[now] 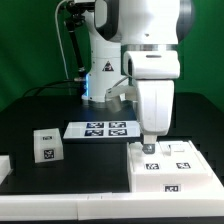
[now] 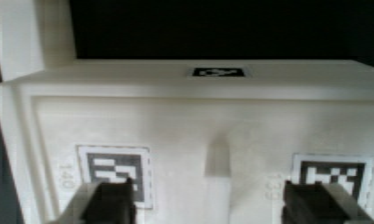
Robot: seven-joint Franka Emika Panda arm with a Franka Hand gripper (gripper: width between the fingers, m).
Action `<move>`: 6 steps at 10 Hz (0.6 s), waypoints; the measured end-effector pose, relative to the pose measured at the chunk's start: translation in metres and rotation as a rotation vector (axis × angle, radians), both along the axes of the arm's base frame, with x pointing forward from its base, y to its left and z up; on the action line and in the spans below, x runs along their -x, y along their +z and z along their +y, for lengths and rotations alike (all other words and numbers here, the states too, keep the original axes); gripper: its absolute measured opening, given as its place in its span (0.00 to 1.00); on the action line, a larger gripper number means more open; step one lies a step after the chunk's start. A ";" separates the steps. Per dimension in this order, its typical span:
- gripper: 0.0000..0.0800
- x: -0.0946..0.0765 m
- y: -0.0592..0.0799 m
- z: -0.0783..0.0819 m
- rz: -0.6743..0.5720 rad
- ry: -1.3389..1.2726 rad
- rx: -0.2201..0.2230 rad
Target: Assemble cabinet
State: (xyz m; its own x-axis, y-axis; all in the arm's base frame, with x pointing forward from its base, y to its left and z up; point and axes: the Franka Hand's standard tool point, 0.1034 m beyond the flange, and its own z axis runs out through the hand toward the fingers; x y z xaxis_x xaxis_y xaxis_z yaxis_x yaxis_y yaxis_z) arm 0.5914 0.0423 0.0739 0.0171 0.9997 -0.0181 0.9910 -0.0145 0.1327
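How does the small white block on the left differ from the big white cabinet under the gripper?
The cabinet is far larger, wide and low; the small block is compact and cube-like. The cabinet shows several tags, the small block fewer. The open gripper hangs over the cabinet at the exterior view's right; the small block sits alone at its left. Both are white, tagged, and on the black table.
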 end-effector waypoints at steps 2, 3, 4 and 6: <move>0.87 0.008 0.008 0.001 -0.004 -0.064 -0.003; 0.96 0.020 0.013 0.004 -0.004 -0.164 -0.009; 0.96 0.029 0.019 0.007 -0.015 -0.208 -0.017; 0.99 0.045 0.021 0.013 -0.022 -0.236 -0.027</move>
State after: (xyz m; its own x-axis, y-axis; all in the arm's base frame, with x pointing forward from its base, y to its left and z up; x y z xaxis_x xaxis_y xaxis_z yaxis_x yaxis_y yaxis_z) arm 0.5465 0.0549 0.0950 0.2508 0.9680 0.0117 0.9565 -0.2496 0.1511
